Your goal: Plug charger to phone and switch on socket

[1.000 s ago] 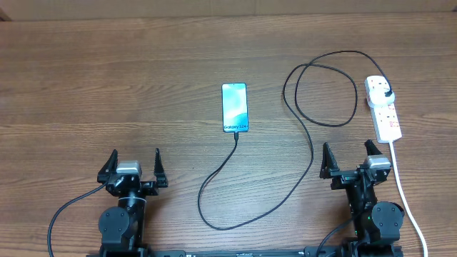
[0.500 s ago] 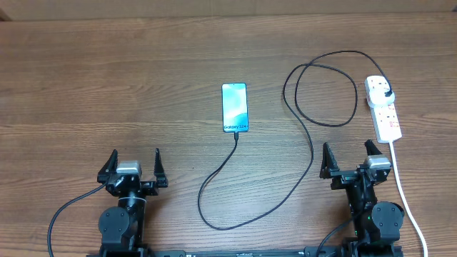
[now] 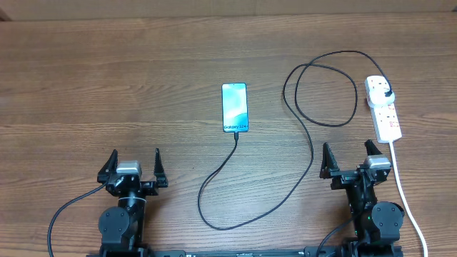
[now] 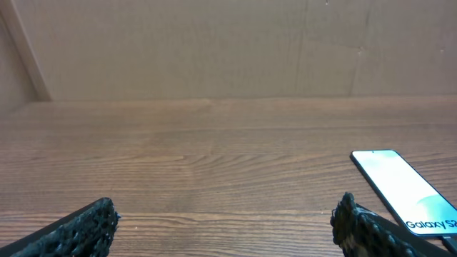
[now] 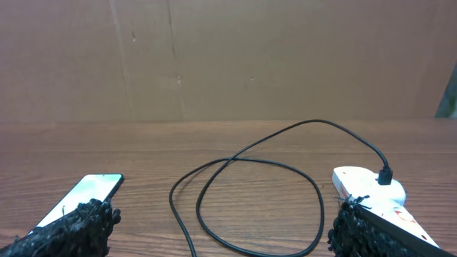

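Note:
The phone (image 3: pixel 234 107) lies face up mid-table with a glowing teal screen; it also shows in the left wrist view (image 4: pixel 403 189) and the right wrist view (image 5: pixel 82 198). The black charger cable (image 3: pixel 312 153) runs from the phone's near end, loops on the table (image 5: pixel 250 200), and its plug head (image 3: pixel 386 93) sits in the white socket strip (image 3: pixel 384 108). My left gripper (image 3: pixel 133 169) rests open at the near left, nothing between its fingers. My right gripper (image 3: pixel 350 160) is open at the near right, just in front of the socket (image 5: pixel 371 187).
The socket's white cord (image 3: pixel 404 193) trails toward the near right edge past my right arm. A brown cardboard wall (image 4: pixel 214 50) stands behind the wooden table (image 3: pixel 107 86).

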